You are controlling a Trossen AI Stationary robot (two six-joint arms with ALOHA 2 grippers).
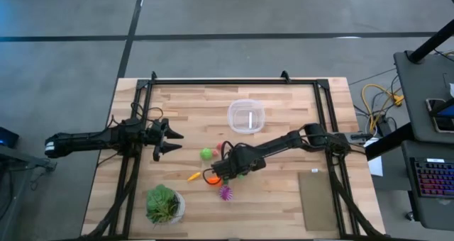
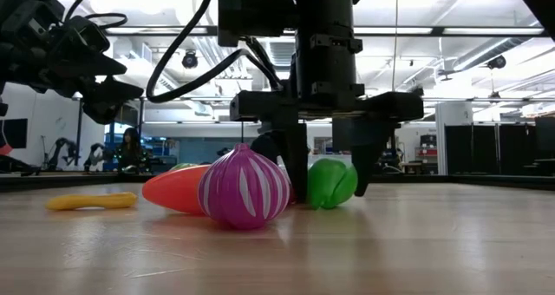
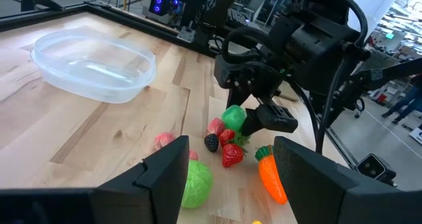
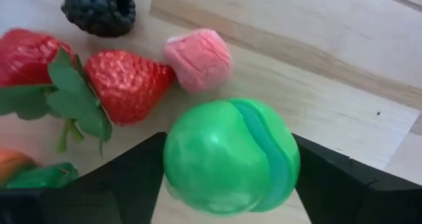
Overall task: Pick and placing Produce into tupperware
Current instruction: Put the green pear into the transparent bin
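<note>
Right end effector (image 4: 227,184) down on the tabletop (image 1: 284,191), fingers spread either side of the green ball (image 4: 231,157), close on both flanks but not visibly pinching yet. Strawberry (image 4: 125,85), pink piece (image 4: 198,59) and blackberry (image 4: 99,8) lying just beside the ball; carrot (image 3: 270,174) and purple onion (image 2: 244,187) near. Tupperware (image 1: 246,116) empty, well apart toward the far edge. Left end effector (image 1: 167,138) hovering at the left, fingers spread, holding nothing.

Likely risks: smooth round ball squirting out under an off-centre squeeze; a finger nudging the strawberry or scattering the cluster; ball slipping during carry and rolling off.
</note>
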